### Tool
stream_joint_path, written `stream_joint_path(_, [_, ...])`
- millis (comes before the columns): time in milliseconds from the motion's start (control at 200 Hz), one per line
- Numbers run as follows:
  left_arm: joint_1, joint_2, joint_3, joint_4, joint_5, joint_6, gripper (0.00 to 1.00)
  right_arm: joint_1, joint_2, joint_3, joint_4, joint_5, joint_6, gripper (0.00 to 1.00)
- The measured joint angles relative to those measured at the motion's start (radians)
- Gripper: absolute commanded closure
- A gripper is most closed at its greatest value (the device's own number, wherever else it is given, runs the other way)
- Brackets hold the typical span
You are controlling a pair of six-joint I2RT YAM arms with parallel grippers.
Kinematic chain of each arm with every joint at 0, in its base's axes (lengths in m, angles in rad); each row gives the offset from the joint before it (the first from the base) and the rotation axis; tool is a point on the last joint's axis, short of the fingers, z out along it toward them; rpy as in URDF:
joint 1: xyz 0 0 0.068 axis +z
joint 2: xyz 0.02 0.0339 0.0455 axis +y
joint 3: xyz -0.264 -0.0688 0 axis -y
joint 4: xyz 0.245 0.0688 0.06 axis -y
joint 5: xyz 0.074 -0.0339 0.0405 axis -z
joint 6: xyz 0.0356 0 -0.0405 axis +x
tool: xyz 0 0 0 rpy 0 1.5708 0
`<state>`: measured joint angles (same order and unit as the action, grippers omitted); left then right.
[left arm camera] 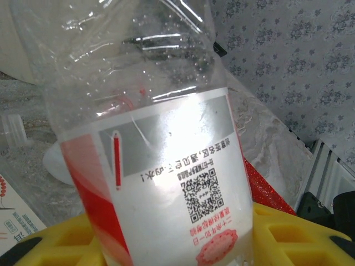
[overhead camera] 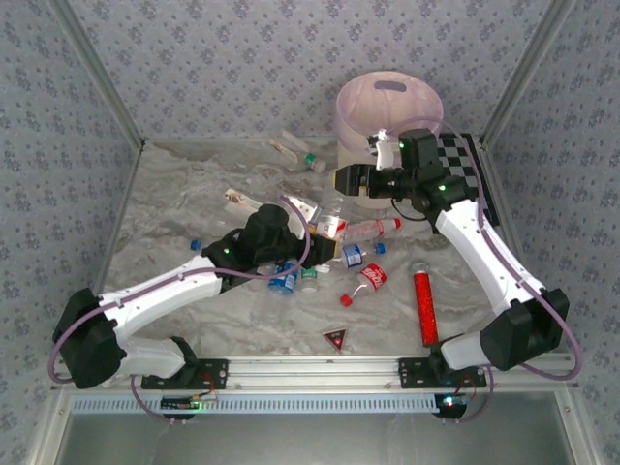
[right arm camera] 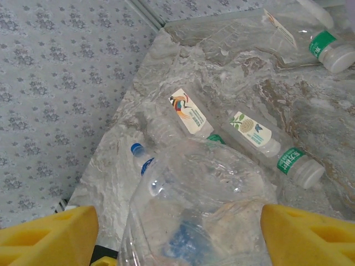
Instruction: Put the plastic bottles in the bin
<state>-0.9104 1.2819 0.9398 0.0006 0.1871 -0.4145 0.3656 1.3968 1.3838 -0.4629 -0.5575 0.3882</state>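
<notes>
Closest to the front rail, flat on the marble-patterned table (overhead camera: 165, 208): a small red triangle (overhead camera: 334, 338). To its right, well apart, a red glittery tube (overhead camera: 423, 308) laid front to back. Just beyond the triangle, a Coca-Cola bottle (overhead camera: 371, 278) on its side. Left of that, a blue-labelled bottle and a green-banded one on the table beneath the left arm's wrist.

Mid-table: left gripper (left arm camera: 172, 249), yellow pads (left arm camera: 288, 235) pressed against both sides of a red-and-white-label bottle (left arm camera: 166, 166), clamped on it. Clear upper body dented, QR code toward the wrist camera. Nearby on the table, a red-capped bottle (overhead camera: 373, 230) lying free.

Farther back, right gripper (right arm camera: 177, 238) clear of the table, just in front of the bin (overhead camera: 387, 102), closed on a crushed clear bottle (right arm camera: 199, 205) between wide-set yellow pads. Below and beyond it in the right wrist view, three loose bottles lying flat: a bird-label bottle (right arm camera: 187, 112), a green-capped bottle (right arm camera: 269, 144) just beside it, and a far green-capped bottle (right arm camera: 324, 47) near the back edge.

At the back edge, right of centre: the bin, cream bucket with pale pink liner, contents impossible to tell. On its right, touching or just beside, cannot tell which, a black-and-white checkerboard (overhead camera: 465, 160), partly under the right forearm.
</notes>
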Motion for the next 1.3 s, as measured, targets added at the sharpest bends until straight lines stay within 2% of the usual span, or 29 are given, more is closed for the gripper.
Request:
stream_joint_path(150, [-0.001,0.000,0.000,-0.002,-0.005,0.014,1.00,-0.002,0.000,0.005,-0.016,0.005,-0.004,0.17])
stream_joint_path(305, [-0.003,0.000,0.000,-0.002,-0.005,0.014,1.00,-0.004,0.011,0.030,-0.050,0.019,-0.013,0.18])
stream_joint_path(490, [-0.014,-0.010,0.000,-0.005,-0.016,0.029,1.00,-0.006,0.037,0.051,-0.071,0.037,-0.031,0.31])
stream_joint_path(570, [-0.014,-0.010,0.000,-0.004,-0.020,0.030,1.00,-0.006,0.037,0.056,-0.073,0.038,-0.039,0.42])
stream_joint_path(720, [-0.014,-0.010,0.000,-0.003,-0.024,0.030,0.97,-0.009,0.037,0.061,-0.082,0.042,-0.044,0.48])
stream_joint_path(750, [-0.014,-0.010,0.000,-0.003,-0.027,0.030,0.95,-0.010,0.037,0.062,-0.083,0.042,-0.045,0.50])
stream_joint_path(800, [-0.015,-0.010,0.000,-0.001,-0.031,0.032,0.83,-0.010,0.037,0.068,-0.089,0.042,-0.048,0.51])
stream_joint_path(845, [-0.016,-0.010,0.000,0.004,-0.038,0.033,0.68,-0.011,0.037,0.076,-0.094,0.042,-0.053,0.53])
stream_joint_path(920, [-0.019,-0.010,0.000,0.014,-0.051,0.042,0.32,-0.014,0.037,0.091,-0.099,0.042,-0.065,0.57])
stream_joint_path(975, [-0.019,-0.013,0.000,0.018,-0.072,0.042,0.20,-0.021,0.037,0.108,-0.110,0.047,-0.067,0.59])
stream_joint_path(1059, [-0.019,-0.028,0.002,0.002,-0.097,0.043,0.09,-0.047,0.037,0.158,-0.126,0.062,-0.068,0.61])
stream_joint_path(1129, [-0.019,-0.055,0.002,-0.018,-0.119,0.045,0.04,-0.074,0.037,0.229,-0.130,0.079,-0.074,0.64])
stream_joint_path(1299, [-0.019,-0.163,0.001,-0.064,-0.201,0.036,0.04,-0.147,0.032,0.395,-0.052,0.144,-0.090,0.68])
